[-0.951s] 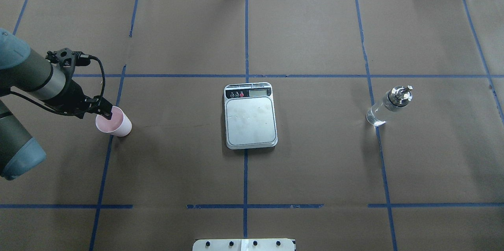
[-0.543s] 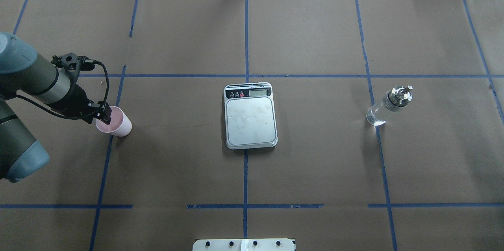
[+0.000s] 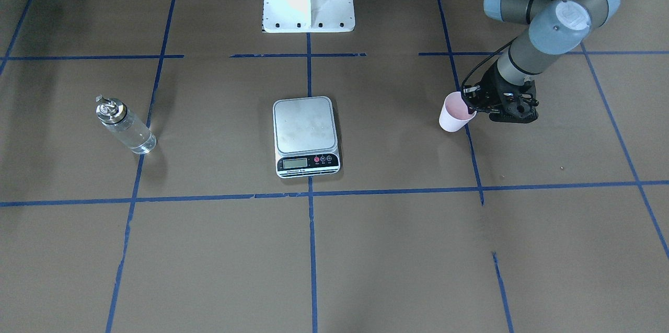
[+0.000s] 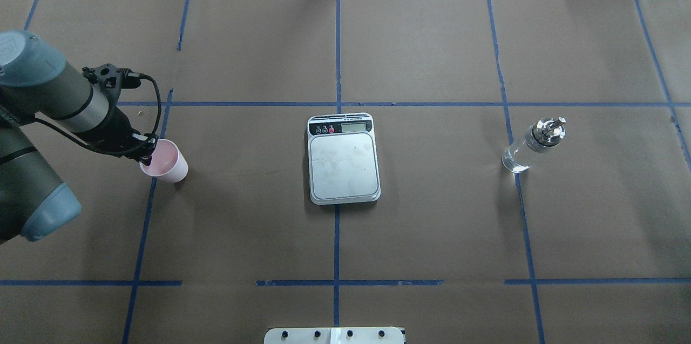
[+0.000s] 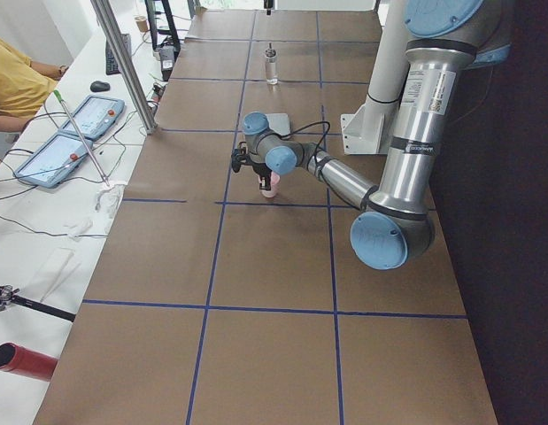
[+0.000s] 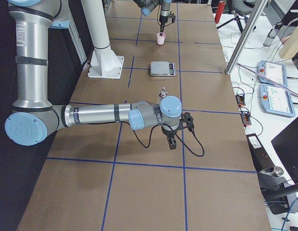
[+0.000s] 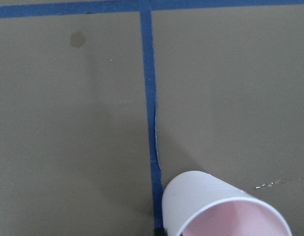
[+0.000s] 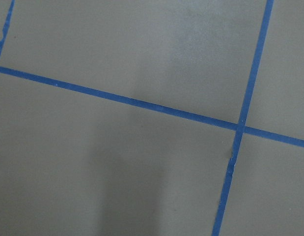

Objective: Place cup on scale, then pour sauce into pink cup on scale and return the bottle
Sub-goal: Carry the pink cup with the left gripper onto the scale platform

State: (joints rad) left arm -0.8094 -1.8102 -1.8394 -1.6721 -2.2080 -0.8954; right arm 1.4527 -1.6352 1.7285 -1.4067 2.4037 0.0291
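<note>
Seen from the robot's right side, the right gripper (image 6: 172,143) is hanging nearest, over the brown paper (image 6: 139,192); how far open it is, I cannot tell. Farther, the bottle (image 4: 526,147) is standing, then the scale (image 4: 343,166). Farthest, the left gripper (image 4: 148,154) is pinching the rim of the cup (image 4: 170,166), well apart from the scale.

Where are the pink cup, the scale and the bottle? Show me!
pink cup (image 4: 164,160): overhead view, on its pink inside.
scale (image 4: 344,164): overhead view, middle of its silver platform.
bottle (image 4: 519,152): overhead view, on its clear glass body.
</note>
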